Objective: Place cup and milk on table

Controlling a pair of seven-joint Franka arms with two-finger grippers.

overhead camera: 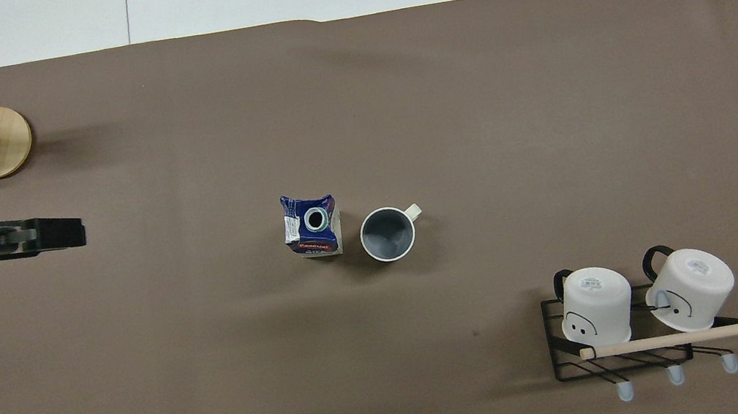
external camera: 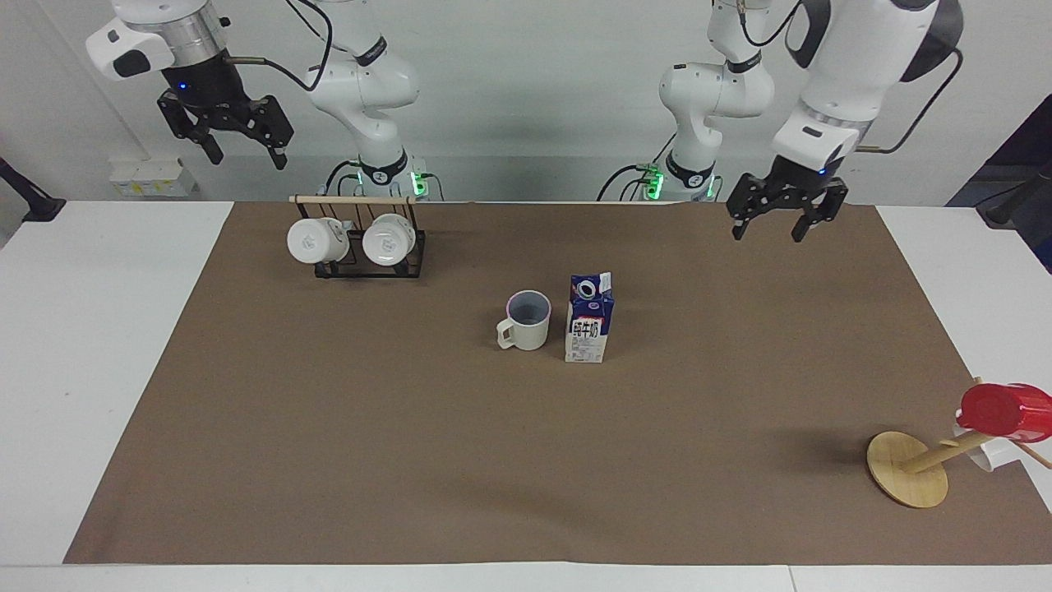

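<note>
The cream-beige cup (external camera: pixel 524 322) stands upright on the brown mat (external camera: pixel 411 460) of the table, near its middle, handle toward the right arm's end. The milk carton (external camera: pixel 589 322) stands upright right beside it, toward the left arm's end. In the overhead view the milk (overhead camera: pixel 312 225) and the cup (overhead camera: pixel 387 234) stand close together with a small gap. My left gripper (external camera: pixel 772 230) is open and empty, in the air over the mat's edge near the robots; it also shows in the overhead view (overhead camera: pixel 58 234). My right gripper (external camera: pixel 246 158) waits open, raised high off to the side of the mug rack.
A black wire rack (external camera: pixel 370 261) with two white mugs stands near the robots toward the right arm's end. A wooden mug tree (external camera: pixel 908 470) with a red cup (external camera: pixel 1004 409) stands at the mat's corner toward the left arm's end, away from the robots.
</note>
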